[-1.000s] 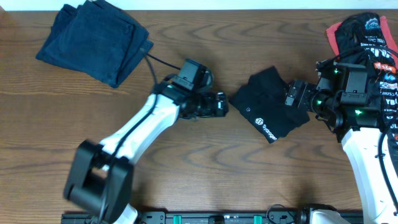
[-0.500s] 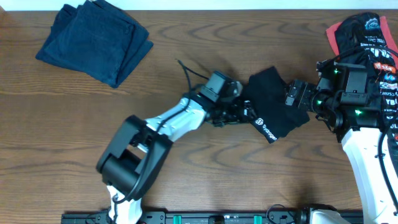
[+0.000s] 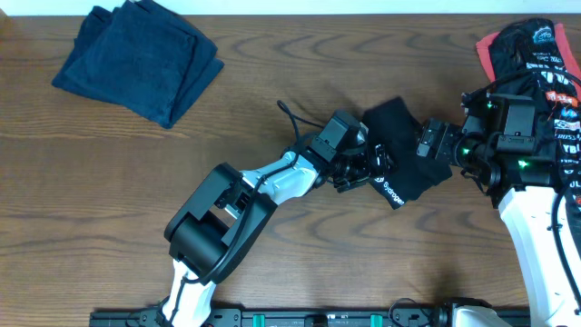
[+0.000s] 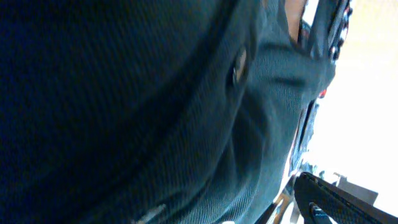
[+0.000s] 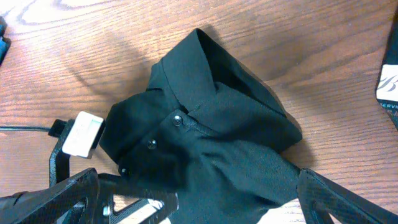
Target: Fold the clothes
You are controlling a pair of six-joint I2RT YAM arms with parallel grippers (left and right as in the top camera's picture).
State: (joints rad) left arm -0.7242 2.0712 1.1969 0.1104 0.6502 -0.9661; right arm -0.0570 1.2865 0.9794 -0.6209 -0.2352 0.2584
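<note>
A crumpled black polo shirt (image 3: pixel 408 177) with a white logo lies right of the table's centre. My left gripper (image 3: pixel 370 168) is pushed into its left edge. In the left wrist view black fabric (image 4: pixel 155 93) fills the frame, and only one finger (image 4: pixel 329 199) shows, far out at the lower right. My right gripper (image 3: pixel 428 143) is open at the shirt's right edge. In the right wrist view its fingers (image 5: pixel 199 208) straddle the shirt (image 5: pixel 236 143), whose collar and buttons face up. The left gripper (image 5: pixel 78 137) shows at the shirt's lower left.
A folded dark blue garment (image 3: pixel 136 59) lies at the back left. A pile of red and black printed clothes (image 3: pixel 536 45) lies at the back right, beside the right arm. The left arm (image 3: pixel 245 195) stretches diagonally across the table's middle.
My left arm has swung right from the table's middle and pushed its gripper into the shirt's left edge. The right arm has not moved.
</note>
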